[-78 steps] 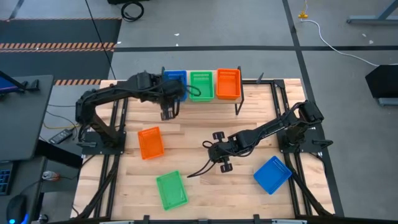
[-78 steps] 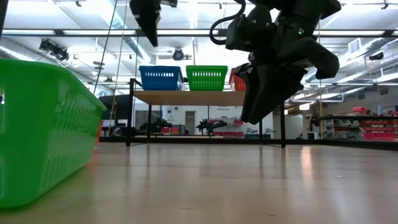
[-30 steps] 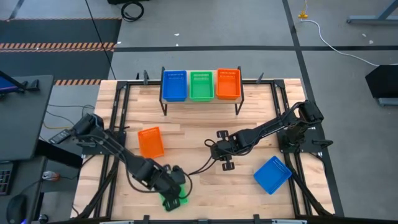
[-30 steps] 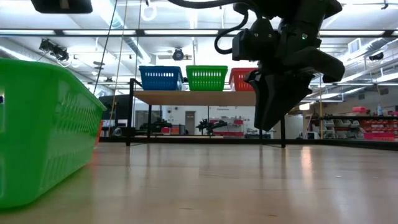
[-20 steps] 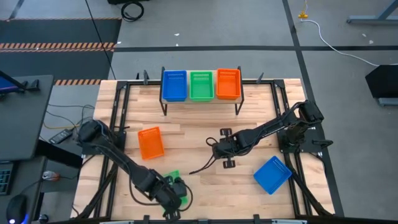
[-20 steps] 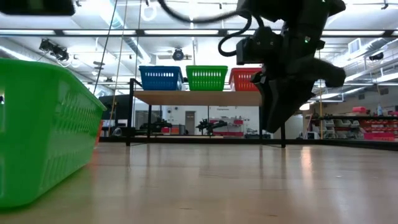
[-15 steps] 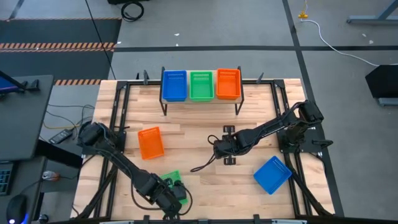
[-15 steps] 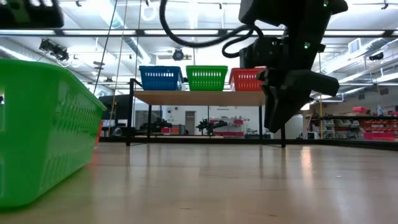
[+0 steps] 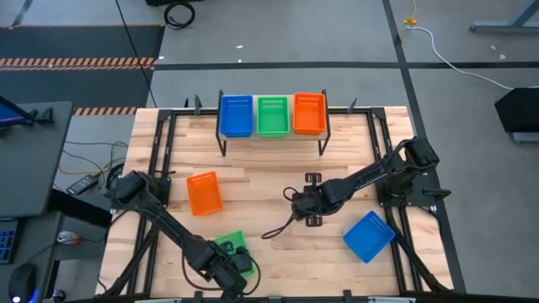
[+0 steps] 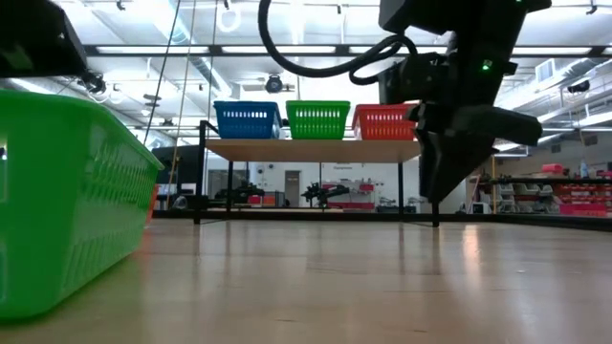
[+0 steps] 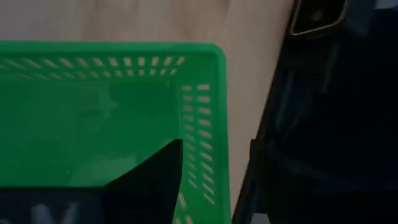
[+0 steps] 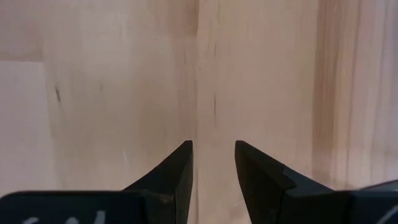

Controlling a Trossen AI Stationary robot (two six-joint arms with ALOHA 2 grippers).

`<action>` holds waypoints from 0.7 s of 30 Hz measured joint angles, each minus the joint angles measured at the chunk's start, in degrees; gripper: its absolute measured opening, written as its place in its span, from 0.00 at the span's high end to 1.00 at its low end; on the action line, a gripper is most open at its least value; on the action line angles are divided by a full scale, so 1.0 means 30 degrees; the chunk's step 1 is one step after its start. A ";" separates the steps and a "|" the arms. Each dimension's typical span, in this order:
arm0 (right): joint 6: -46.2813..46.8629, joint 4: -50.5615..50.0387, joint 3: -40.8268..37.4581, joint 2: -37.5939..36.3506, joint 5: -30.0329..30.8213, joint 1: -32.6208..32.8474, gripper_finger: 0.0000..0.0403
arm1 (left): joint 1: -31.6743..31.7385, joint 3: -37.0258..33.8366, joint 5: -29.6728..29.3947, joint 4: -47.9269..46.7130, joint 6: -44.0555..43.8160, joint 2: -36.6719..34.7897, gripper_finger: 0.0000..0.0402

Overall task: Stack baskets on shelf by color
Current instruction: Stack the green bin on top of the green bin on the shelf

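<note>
My left gripper (image 9: 232, 269) is open at the table's near edge, low over a green basket (image 9: 226, 246). In the left wrist view one finger (image 11: 155, 174) is inside the basket (image 11: 93, 106) and the other is outside its side wall (image 11: 208, 124); whether either touches the wall cannot be told. My right gripper (image 9: 310, 206) hangs over bare wood at mid table, its fingers (image 12: 213, 146) a narrow gap apart. The shelf (image 10: 306, 150) carries blue (image 9: 236, 115), green (image 9: 272, 115) and orange (image 9: 309, 114) baskets. An orange basket (image 9: 203, 193) and a blue basket (image 9: 369, 236) lie flat on the table.
Black frame rails run along the table's left and right sides, by both arm bases. A loose black cable (image 9: 278, 229) trails from the right gripper over the table. Bare wood lies between the shelf legs and the loose baskets.
My left gripper has moved toward the table's near edge and come down over the green basket, with one finger now inside it. My right gripper has drifted a little toward the table's right and far edges. The baskets have stayed in place.
</note>
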 joint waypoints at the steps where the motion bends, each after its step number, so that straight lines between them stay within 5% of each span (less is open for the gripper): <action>1: 0.0001 -0.0064 0.0000 0.0000 0.0007 0.0072 0.69 | 0.0018 0.0005 -0.0007 -0.0064 -0.0026 0.0161 0.51; 10: 0.0110 -0.0450 0.0000 0.0000 0.0007 0.0315 0.69 | 0.0272 -0.0009 0.0708 -0.0248 -0.0027 0.1927 0.61; 18: 0.0149 -0.0584 0.0000 0.0000 0.0007 0.0315 0.69 | 0.0919 0.0650 0.0134 -0.0644 0.2223 0.1548 0.95; 21: 0.0360 -0.0863 0.0000 0.0000 -0.0143 0.0315 0.69 | 0.1195 0.1601 -0.0261 -0.1510 0.3737 0.1548 0.97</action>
